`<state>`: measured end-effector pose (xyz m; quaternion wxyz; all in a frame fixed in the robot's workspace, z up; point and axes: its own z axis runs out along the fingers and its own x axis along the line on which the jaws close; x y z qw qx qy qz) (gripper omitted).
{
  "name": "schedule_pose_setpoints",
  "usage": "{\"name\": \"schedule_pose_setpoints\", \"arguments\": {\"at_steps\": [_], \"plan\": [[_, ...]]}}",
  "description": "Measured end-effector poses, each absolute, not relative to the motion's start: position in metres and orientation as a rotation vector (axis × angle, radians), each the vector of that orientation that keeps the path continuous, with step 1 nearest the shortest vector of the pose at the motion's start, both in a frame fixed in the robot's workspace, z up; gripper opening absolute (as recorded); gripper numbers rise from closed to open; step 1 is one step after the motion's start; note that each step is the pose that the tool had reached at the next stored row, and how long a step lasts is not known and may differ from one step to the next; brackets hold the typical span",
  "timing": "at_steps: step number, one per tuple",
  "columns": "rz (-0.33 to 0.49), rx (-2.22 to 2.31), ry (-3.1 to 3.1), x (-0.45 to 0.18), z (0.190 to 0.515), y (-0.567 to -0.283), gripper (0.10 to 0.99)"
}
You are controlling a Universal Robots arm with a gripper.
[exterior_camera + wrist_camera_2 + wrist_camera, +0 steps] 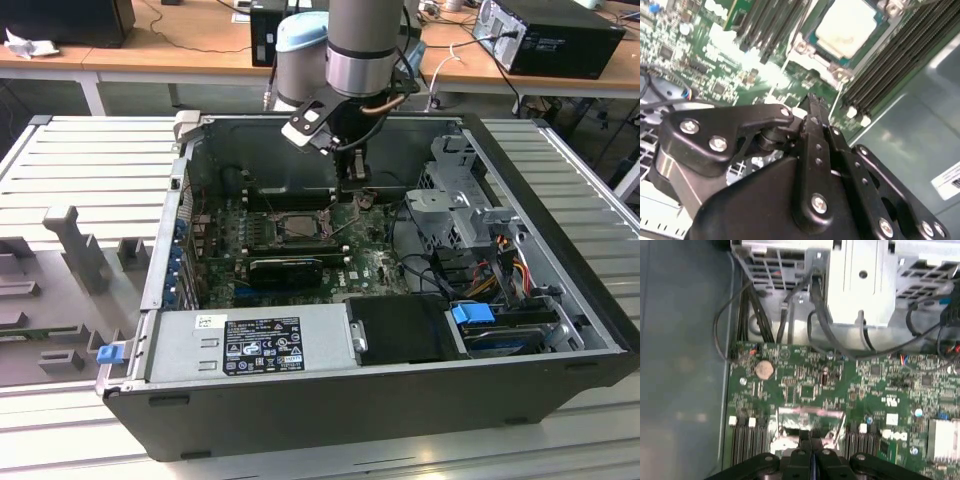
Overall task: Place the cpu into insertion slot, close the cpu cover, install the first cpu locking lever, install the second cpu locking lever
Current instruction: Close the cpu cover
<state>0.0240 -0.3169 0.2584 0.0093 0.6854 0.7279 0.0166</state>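
Second wrist view, cpu [845, 27] seated in insertion slot [810, 40] (pale face up), claw [812, 101] clenched nearby, inside grey case [910, 135].

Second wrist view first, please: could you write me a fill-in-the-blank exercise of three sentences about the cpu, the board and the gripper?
1. The pale square chip lying in the insertion slot is the ___.
2. The motherboard is ___ in colour.
3. The gripper, above the motherboard, has its fingers ___ and holds nothing.
Missing words: cpu; green; shut.
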Motion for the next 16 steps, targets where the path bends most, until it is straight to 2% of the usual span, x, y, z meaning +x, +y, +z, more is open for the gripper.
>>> {"name": "schedule_pose_setpoints", "arguments": {"at_steps": [16], "plan": [[0.050,2.140,2.275,0.058,0.255,-0.317,0.106]]}}
